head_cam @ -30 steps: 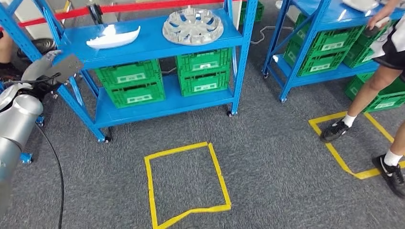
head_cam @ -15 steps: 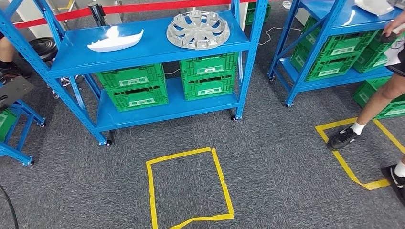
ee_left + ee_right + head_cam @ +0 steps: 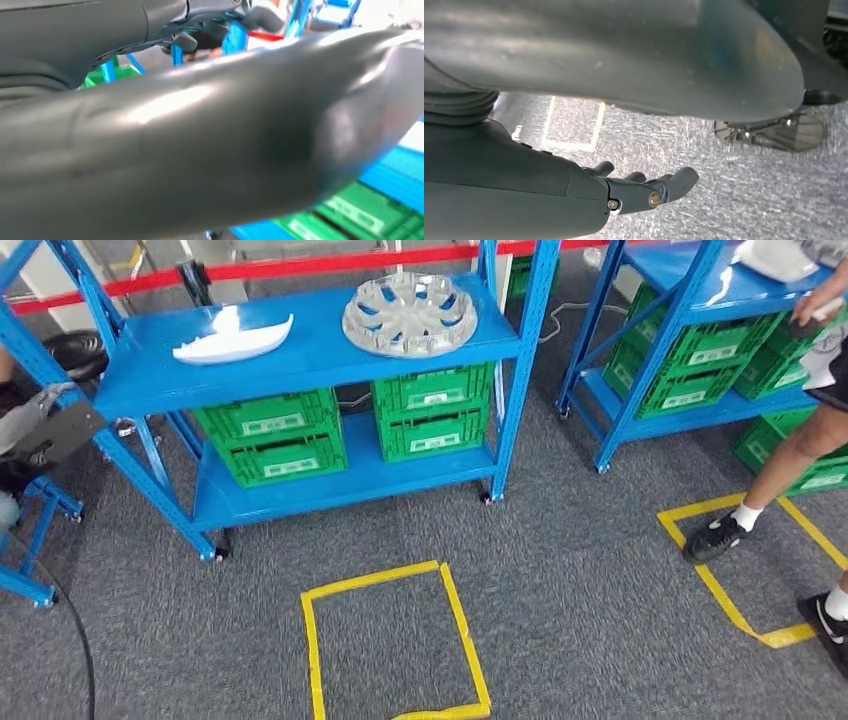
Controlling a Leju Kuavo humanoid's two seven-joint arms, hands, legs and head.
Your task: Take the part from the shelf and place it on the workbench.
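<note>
Blue steel dominates up front: a shelf [image 3: 300,355] on castors stands at twelve o'clock from the robot, and on its top deck sit two parts. Over at eleven o'clock lies the white curved part [image 3: 232,337], flat on the deck; just beside it toward one o'clock rests the silver wheel cover [image 3: 408,313], right at the shelf's front edge. Under that deck, four green crates [image 3: 345,420] are stacked in two pairs on the lower deck.

Down on the grey carpet, a yellow tape square [image 3: 390,640] is marked out at six o'clock, directly before the shelf. A second blue shelf [image 3: 690,350] with more green crates stands at two o'clock, and a person's leg [image 3: 790,460] steps by a second yellow tape outline there, one hand up on that shelf.

Now the hands. Left hand [image 3: 225,27] shows in its wrist view, dark fingers extended near a blue upright, but a large dark blurred shape covers most of that picture, so whether those fingers hold anything I cannot tell. Right hand [image 3: 644,192] hangs above the carpet in its wrist view, fingers loosely extended and a little apart, nothing between them.
</note>
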